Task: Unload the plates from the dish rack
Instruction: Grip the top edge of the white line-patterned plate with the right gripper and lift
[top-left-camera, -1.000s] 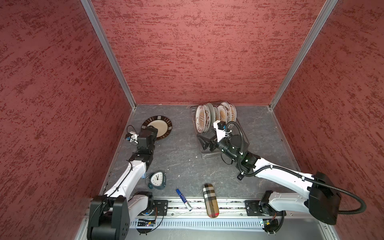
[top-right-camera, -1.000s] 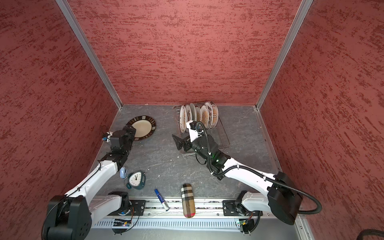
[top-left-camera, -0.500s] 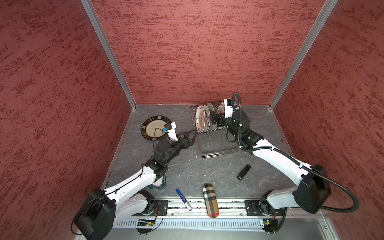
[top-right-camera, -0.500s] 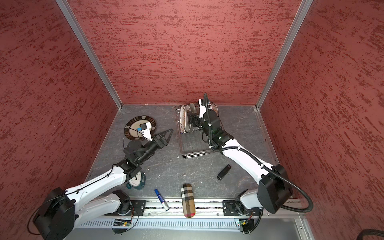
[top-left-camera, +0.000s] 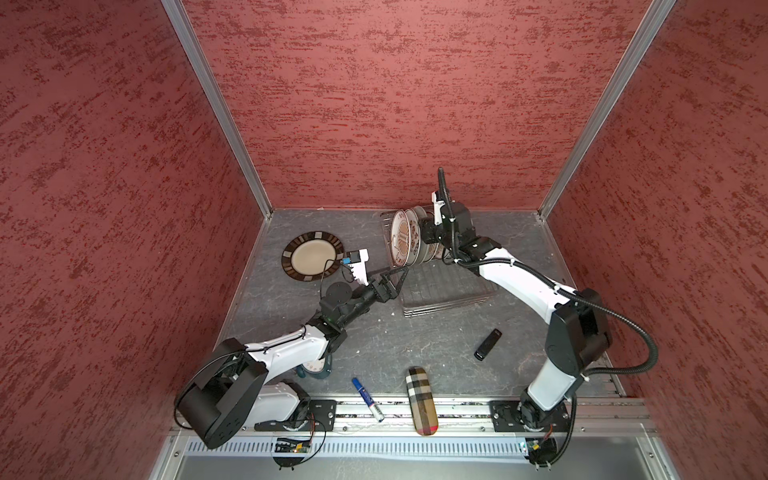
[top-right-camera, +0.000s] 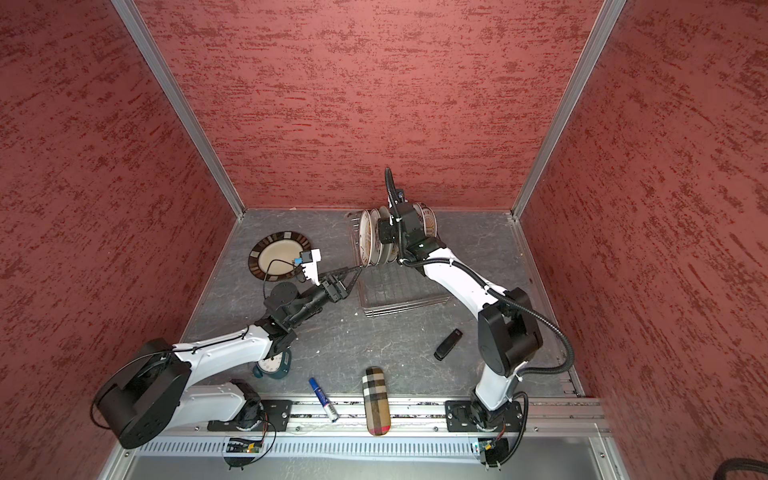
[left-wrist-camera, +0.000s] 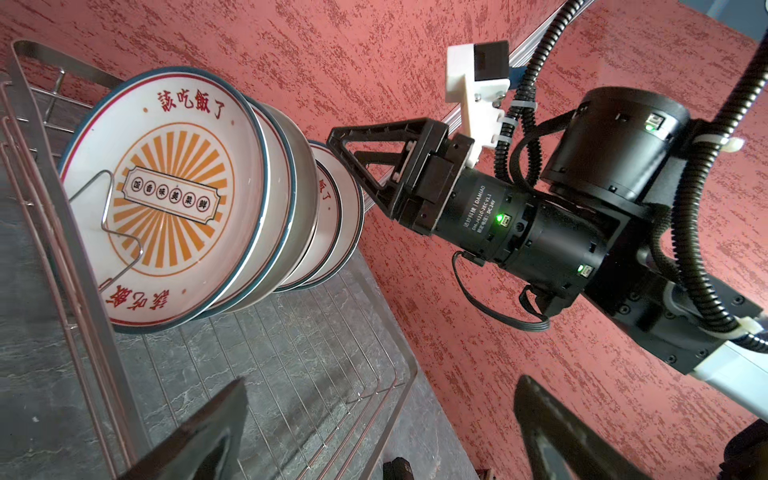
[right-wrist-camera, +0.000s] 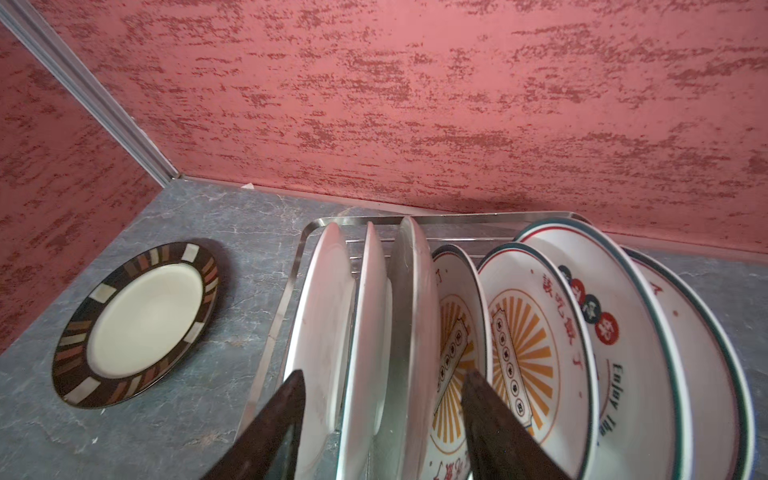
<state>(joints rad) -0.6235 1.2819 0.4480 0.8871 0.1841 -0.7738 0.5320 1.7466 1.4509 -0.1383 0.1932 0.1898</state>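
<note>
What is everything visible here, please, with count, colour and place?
dish rack: one, silver, back right
racked plates: about seven, white, some orange-patterned, upright in it
flat plate: one, cream with dark rim, back left
alarm clock: one, teal, under left arm
marker: one, blue, near edge
case: one, plaid, near edge
stick: one, black, front right
left gripper: one, black, jaws open beside dish rack
right gripper: one, black, jaws straddling racked plates
</note>
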